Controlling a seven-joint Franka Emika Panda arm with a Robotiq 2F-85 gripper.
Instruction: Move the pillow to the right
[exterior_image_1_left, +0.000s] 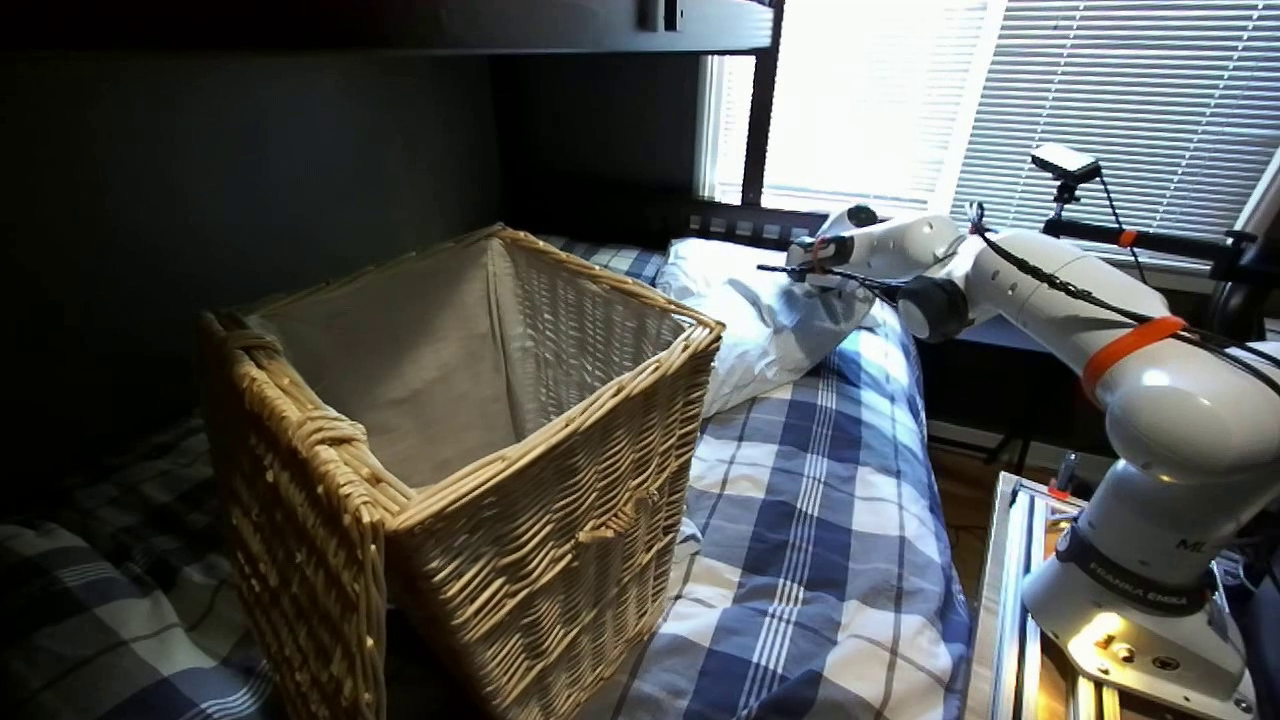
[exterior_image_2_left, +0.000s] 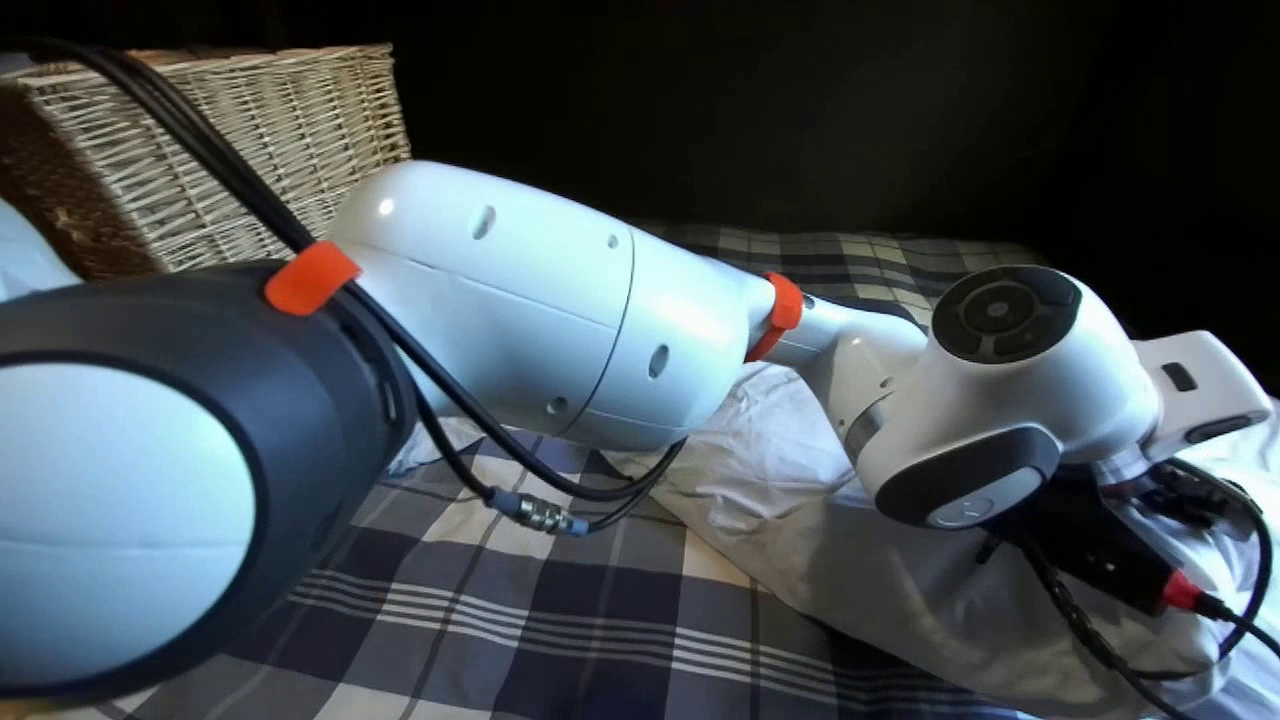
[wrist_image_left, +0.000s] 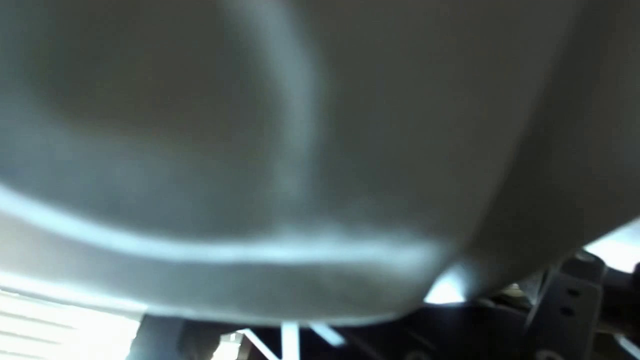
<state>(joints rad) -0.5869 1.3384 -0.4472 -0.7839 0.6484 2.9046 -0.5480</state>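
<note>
"White, puffy and creased, the pillow (exterior_image_1_left: 755, 335) lies on the blue-and-white plaid blanket (exterior_image_1_left: 800, 480) in an exterior view. What hides part of it from us?"

"The wicker basket (exterior_image_1_left: 560, 560), standing nearer with its beige cloth lining (exterior_image_1_left: 410, 380) showing. We also see the Franka Panda arm (exterior_image_1_left: 1060, 290), extended from the right edge, its wrist (exterior_image_1_left: 830, 250) just above the pillow."

"Do we gain more in an exterior view where a metal cable connector (exterior_image_2_left: 538, 513) hangs below the arm?"

"We do: there the pillow spreads beneath the wrist, with the basket at upper left."

"And the wrist view?"

"Pale, shadowed pillow fabric fills most of it, blurred and close up, with bright window blinds (wrist_image_left: 60, 325) in the lower left corner. At lower right we make out dark parts of the gripper (wrist_image_left: 575, 305)."

"Its fingertips?"

"Hidden from us, so we cannot tell whether they are spread, drawn together or pinching the pillow."
</note>
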